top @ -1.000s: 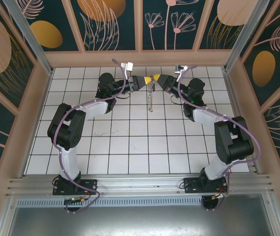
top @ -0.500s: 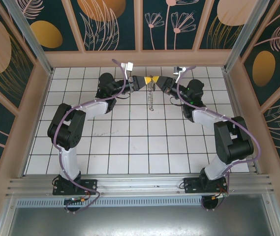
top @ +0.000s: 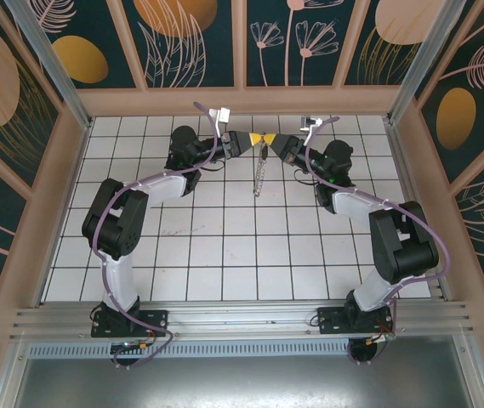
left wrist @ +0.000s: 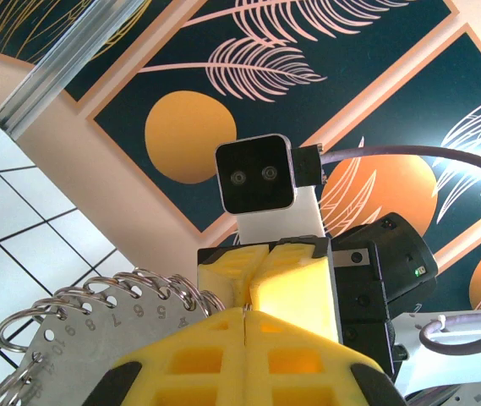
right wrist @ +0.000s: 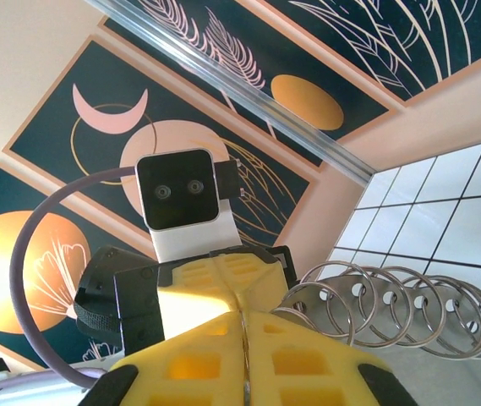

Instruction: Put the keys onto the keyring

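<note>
You have both arms raised over the far middle of the table (top: 224, 255), their tips meeting nose to nose. The left gripper (top: 255, 138) is clamped fully closed. The keyring (top: 259, 170) hangs from it as a thin bumpy strand, its lower end free above the tiles. From the left wrist, a numbered plate (left wrist: 58, 351) fringed with wire loops runs in under the yellow fingers, so I judge the hold is there. The right gripper (top: 273, 138) is closed too, with its tips against the left's. From its own camera the loops fan out just beside its fingers, but I cannot tell whether it pinches any of them. I cannot pick out the keys (too small and dark against the grippers).

As I read it, the step in hand is taking a second hold beside the first so that a loop can be worked. To do it well:
- Hold the left arm steady, since the hanging strand will likely swing with any jerk.
- Check that the right has metal between its pads and is not merely pressing on the left's fingers.
- If it is pad on pad, reopen and shift sideways onto the loops.
- Pull apart gently, because thin wire could slip out.
</note>
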Motion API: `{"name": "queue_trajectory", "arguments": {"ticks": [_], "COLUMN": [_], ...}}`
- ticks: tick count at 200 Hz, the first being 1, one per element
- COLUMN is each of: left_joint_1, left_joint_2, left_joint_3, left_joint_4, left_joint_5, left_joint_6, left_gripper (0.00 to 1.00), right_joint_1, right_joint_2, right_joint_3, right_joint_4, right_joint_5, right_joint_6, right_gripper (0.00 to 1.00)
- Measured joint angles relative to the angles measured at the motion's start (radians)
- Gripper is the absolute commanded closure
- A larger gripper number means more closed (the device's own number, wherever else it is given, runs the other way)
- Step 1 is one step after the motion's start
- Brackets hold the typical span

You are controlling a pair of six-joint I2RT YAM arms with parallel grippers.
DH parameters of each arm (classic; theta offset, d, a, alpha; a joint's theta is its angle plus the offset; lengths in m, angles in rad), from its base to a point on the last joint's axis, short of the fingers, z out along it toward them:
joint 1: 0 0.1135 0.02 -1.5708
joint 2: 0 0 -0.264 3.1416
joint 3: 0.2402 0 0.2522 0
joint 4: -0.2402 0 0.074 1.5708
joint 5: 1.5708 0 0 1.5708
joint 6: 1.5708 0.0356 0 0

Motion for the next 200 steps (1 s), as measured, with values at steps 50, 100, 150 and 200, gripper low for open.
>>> {"name": "queue_trajectory", "arguments": {"ticks": [50, 100, 150, 200], "left_joint_1": [0.000, 0.001, 0.001, 0.010], "left_joint_2": [0.000, 0.000, 0.000, -0.023], "left_joint_3": [0.000, 0.000, 0.000, 0.010], "left_joint_4": [-0.001, -0.011, -0.020, -0.089], "left_joint_5": [0.000, 0.000, 0.000, -0.011], "left_joint_6": [0.000, 0.000, 0.000, 0.063], "left_gripper": [1.00, 1.00, 0.97, 0.64], "right_joint_1": [0.006, 0.009, 0.008, -0.029], "right_joint_2": [0.000, -0.004, -0.004, 0.006], "right_joint_3": [-0.010, -0.028, -0.020, 0.058], "right_joint_4": [0.004, 0.016, -0.008, -0.153], "right_joint_5": [0.017, 0.023, 0.016, -0.132], "right_joint_6": [-0.001, -0.008, -0.059, -0.159], "right_gripper": [0.94, 1.00, 1.00, 1.00]}}
